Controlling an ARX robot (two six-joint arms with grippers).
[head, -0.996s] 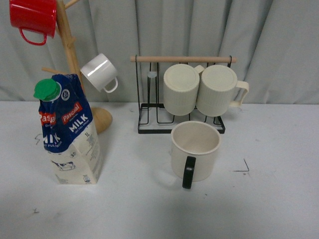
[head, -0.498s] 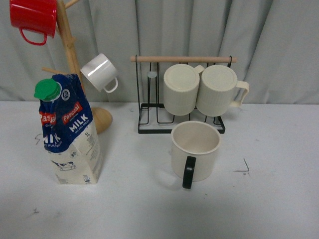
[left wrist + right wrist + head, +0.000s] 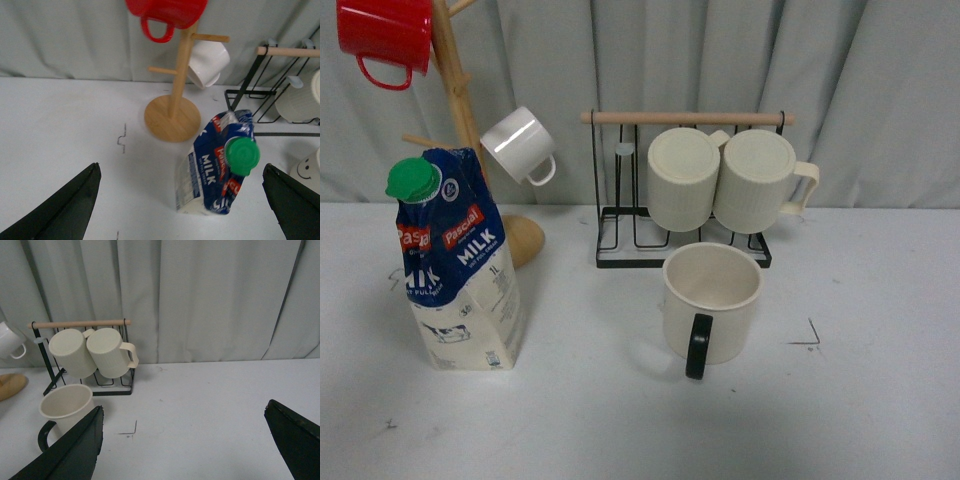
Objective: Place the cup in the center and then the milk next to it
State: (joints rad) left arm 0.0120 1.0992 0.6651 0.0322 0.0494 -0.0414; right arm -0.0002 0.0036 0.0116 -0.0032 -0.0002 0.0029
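The cup (image 3: 712, 305), cream with a black handle turned toward me, stands upright near the middle of the table, just in front of the wire rack. It also shows in the right wrist view (image 3: 66, 407) and its smiley side at the edge of the left wrist view (image 3: 309, 172). The milk (image 3: 455, 262), a blue and white carton with a green cap, stands upright at the left. My left gripper (image 3: 182, 205) is open and faces it, still short of the milk (image 3: 216, 165). My right gripper (image 3: 185, 445) is open over bare table, right of the cup. Neither arm shows in the front view.
A wooden mug tree (image 3: 460, 110) holds a red mug (image 3: 385, 35) and a small white mug (image 3: 518, 145) behind the milk. A black wire rack (image 3: 685, 215) holds two ribbed cream mugs (image 3: 725, 180). Grey curtain hangs behind. Small black corner marks (image 3: 808, 335) are on the table.
The front view shifted very slightly; the objects stay where they were.
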